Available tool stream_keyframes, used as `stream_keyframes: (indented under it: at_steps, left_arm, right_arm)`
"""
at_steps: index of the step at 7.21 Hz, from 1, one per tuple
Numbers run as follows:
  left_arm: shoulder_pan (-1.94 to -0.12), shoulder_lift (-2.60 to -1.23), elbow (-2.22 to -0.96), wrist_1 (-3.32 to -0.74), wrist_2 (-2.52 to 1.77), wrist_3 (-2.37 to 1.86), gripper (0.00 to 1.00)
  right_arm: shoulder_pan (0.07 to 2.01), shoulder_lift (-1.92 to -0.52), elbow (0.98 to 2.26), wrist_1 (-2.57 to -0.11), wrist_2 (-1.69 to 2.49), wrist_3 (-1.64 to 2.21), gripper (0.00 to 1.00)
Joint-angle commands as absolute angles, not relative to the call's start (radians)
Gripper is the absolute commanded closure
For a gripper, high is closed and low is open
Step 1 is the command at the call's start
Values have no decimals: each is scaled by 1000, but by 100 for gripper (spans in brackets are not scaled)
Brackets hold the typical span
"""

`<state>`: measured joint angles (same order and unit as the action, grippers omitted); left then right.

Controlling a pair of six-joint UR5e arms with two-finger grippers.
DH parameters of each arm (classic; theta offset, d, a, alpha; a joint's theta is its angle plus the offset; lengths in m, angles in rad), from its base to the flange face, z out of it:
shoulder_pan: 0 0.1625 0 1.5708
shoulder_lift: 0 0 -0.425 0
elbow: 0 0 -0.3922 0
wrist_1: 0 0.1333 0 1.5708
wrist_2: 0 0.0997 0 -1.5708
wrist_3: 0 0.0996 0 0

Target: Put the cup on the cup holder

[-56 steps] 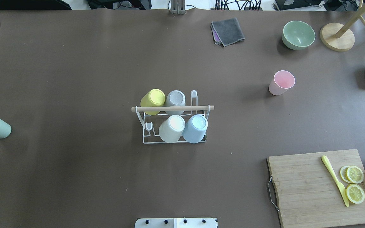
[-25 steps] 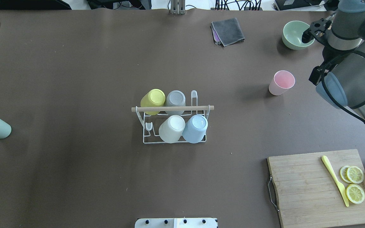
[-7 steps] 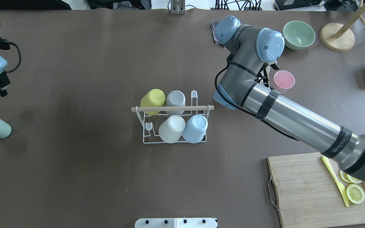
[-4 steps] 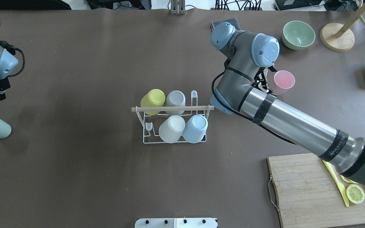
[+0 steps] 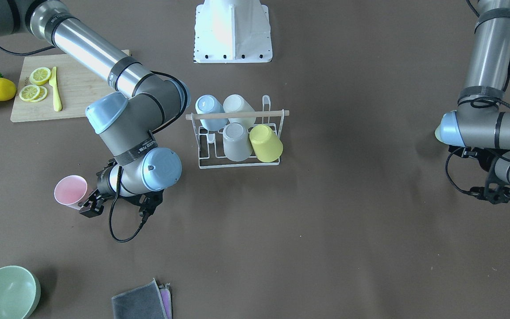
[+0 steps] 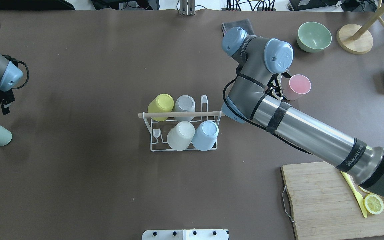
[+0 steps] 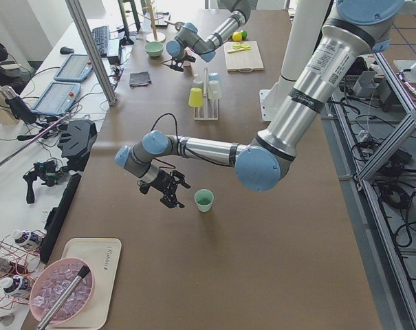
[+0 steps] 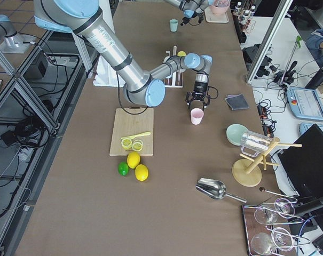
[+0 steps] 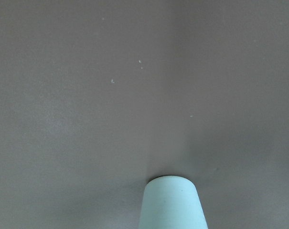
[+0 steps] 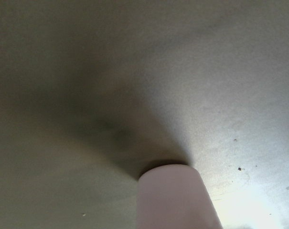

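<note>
1. Overhead exterior view, middle of the table [image 6: 78,183]: the cup holder [image 6: 198,113] stands upright with its wooden rod across the top; four cups sit upside down on its prongs; the yellow cup [image 6: 160,106] and grey cup [image 6: 184,104] fill the far row; the white cup [image 6: 180,135] and blue cup [image 6: 205,135] fill the near row; one prong is free at the far right and one at the near left.
2. The pink cup [image 6: 297,87] stands mouth up on the table, to the right of the cup holder and well apart from it; it is not on the rack.
3. The right gripper [image 5: 87,209] is low, just beside the pink cup on the side toward the cup holder; the wrist housing covers most of it from overhead; how wide its jaws stand cannot be told, nor whether it touches the cup; the right wrist view shows the cup's wall at bottom centre with bare table beyond.
4. The green cup [image 7: 204,200] stands mouth up near the table's left end, well apart from the cup holder.
5. The left gripper [image 7: 179,195] is near the green cup and apart from it; its fingers appear parted with nothing between them; the left wrist view shows the cup at its lower edge.
6. Other items: the cutting board [image 6: 318,200] at the near right carries a lemon slice [image 6: 373,203] and a yellow knife [image 6: 358,200]; the right arm passes over its far corner; the green bowl [image 6: 313,36] sits at the far right; the grey cloth [image 5: 140,303] lies near it, partly hidden by the arm from overhead.
</note>
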<state>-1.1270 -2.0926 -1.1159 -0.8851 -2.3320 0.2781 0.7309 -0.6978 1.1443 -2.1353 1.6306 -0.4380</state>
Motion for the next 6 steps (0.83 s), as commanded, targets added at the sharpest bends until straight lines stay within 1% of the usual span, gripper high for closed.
stream_keyframes:
  at_steps: [1, 3, 6]
  left_arm:
    - [-1105, -2091, -1103, -876, -2345, 241, 2]
    - [-1060, -2083, -1094, -874, -2344, 241, 2]
    - [-1046, -2071, -1085, -876, -2339, 255, 2]
  right_arm:
    - [730, -710, 1144, -2134, 1629, -458, 8]
    - [730, -722, 1144, -2129, 1628, -480, 9]
    - [730, -726, 1144, -2129, 1626, -503, 9]
